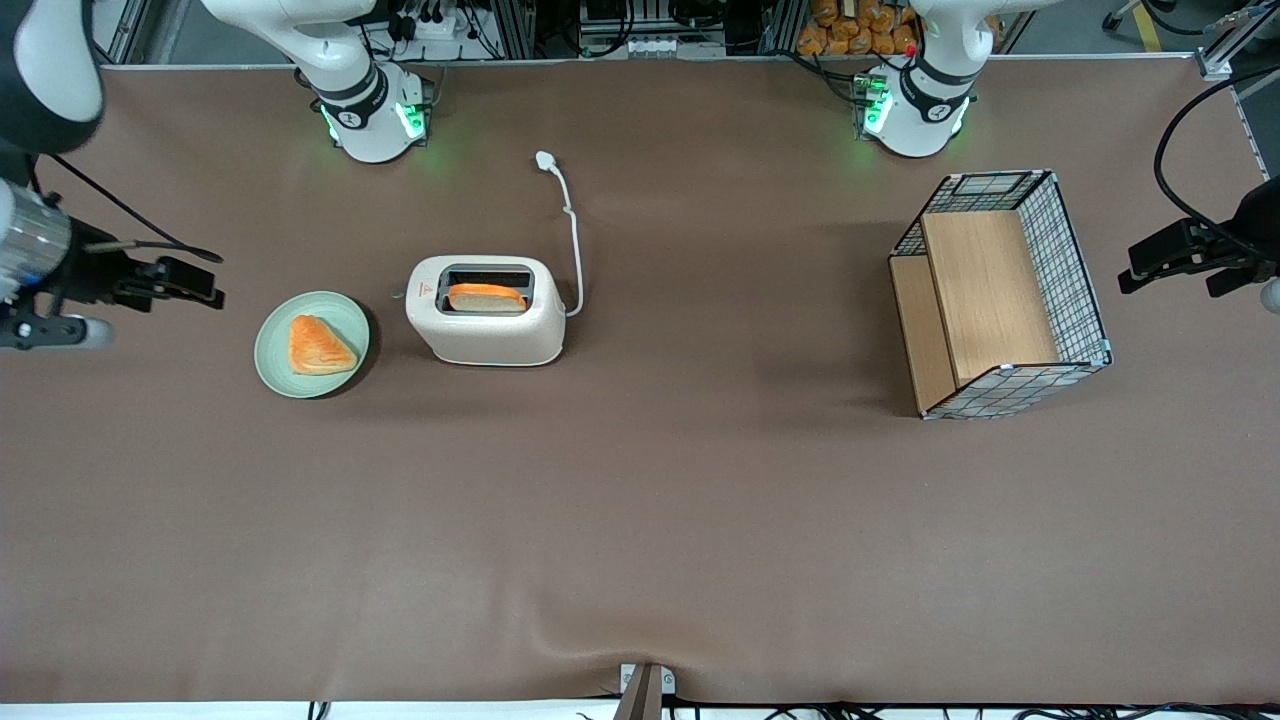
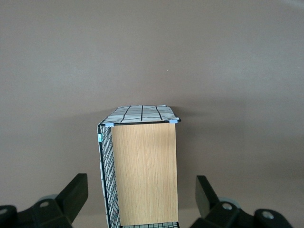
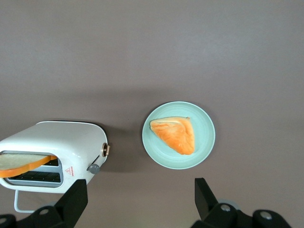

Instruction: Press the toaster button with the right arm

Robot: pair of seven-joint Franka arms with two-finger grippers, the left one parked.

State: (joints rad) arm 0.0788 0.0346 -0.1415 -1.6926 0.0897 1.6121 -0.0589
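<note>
Brown cloth covers the table (image 1: 640,520), bearing one wire-and-wood basket (image 1: 1000,295), one cream toaster (image 1: 487,312) with a bread slice (image 1: 487,297) in a slot, and one green plate (image 1: 312,344) beside it holding one pastry (image 1: 318,346). Its grey toaster button (image 3: 94,168) faces the plate. At the working arm's end, the gripper (image 3: 140,204) hangs wide open, holding nothing.

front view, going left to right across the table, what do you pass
gripper at the working arm's end, fingers open → green plate with a pastry → toaster holding a bread slice → white cord → wire basket with wooden shelves
</note>
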